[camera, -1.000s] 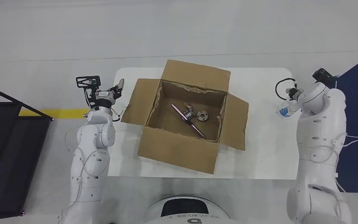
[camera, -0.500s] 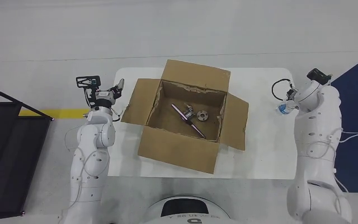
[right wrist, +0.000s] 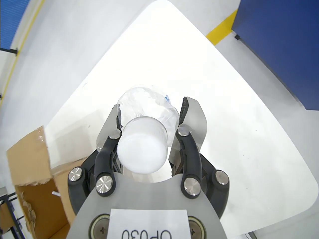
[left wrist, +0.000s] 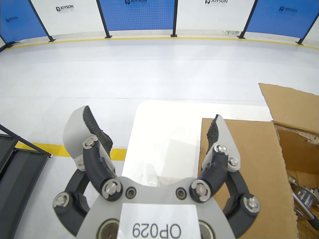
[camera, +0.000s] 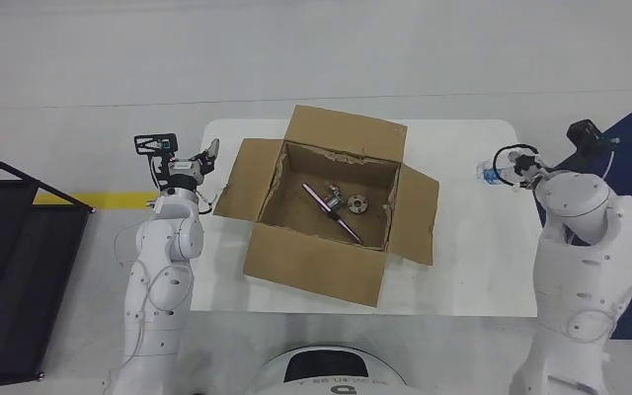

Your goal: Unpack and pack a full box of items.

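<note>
Bottle (right wrist: 147, 115) with unreadable blue label (right wrist: 167, 98) sits clasped in right fingers (right wrist: 193, 118); left fingers (left wrist: 74, 130) spread apart.

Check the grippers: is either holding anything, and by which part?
The right gripper holds a clear bottle, gripped on either side of its body just below the white cap. The left gripper is open and holds nothing.
</note>
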